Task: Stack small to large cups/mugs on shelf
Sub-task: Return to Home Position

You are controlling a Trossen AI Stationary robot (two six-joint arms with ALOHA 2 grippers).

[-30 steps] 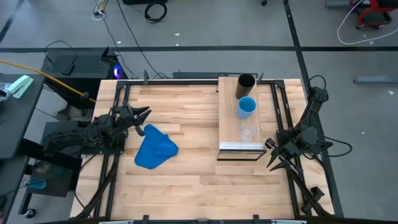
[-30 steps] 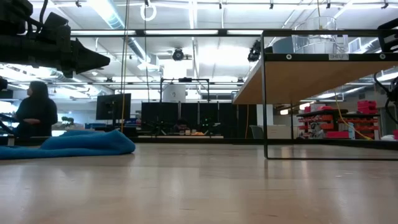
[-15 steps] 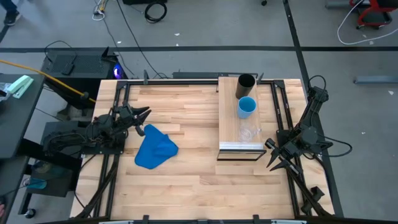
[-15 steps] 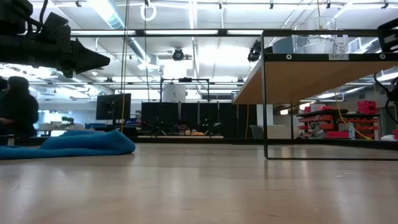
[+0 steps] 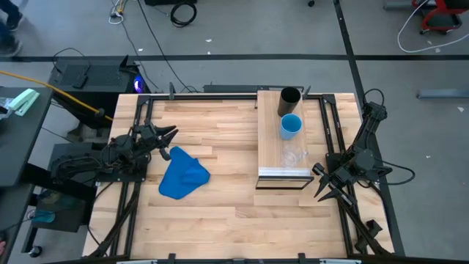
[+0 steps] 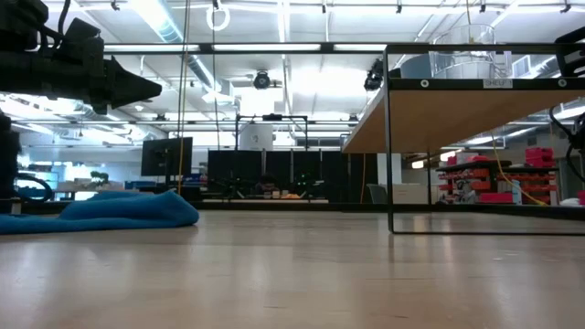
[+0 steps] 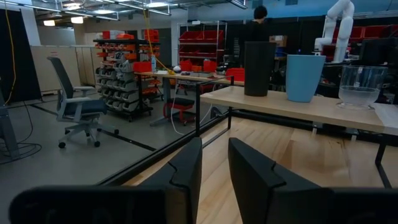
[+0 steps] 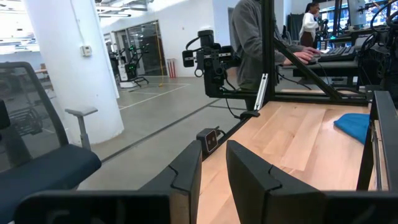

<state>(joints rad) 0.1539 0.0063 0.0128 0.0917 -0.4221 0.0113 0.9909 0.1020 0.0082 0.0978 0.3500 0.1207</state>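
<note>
- High view first: three cups stand in a row along the long narrow light-wood shelf with the silver metal front edge (image 5: pixel 269 147). The small clear transparent cup (image 5: pixel 293 156) is nearest that metal edge, the medium light-blue cup (image 5: pixel 291 125) is behind it, and the taller black cylindrical cup (image 5: pixel 290 96) is at the far end.
- They are upright and side by side, not nested, so they run small to large.
- Between a second ago and now, nothing on the butcher-block tabletop (image 5: pixel 227 132) has shifted: cups, shelf and arms all sit just as they were.
- The only change is in the room beyond: in the low view a person (image 6: pixel 7 155) has drifted almost out past the picture's edge.
- The left arm (image 5: pixel 132 147) is folded back at its side of the tabletop. The left arm's jaws are slightly parted and hold nothing, near the crumpled blue cloth (image 5: pixel 182 174).
- The right arm (image 5: pixel 359 158) is tucked beside the shelf's front corner. The right arm's jaws are likewise parted and empty.
- To my eye that stillness means both arms are waiting at rest with the stacking not done; I would say the cups still remain to be stacked.
</note>
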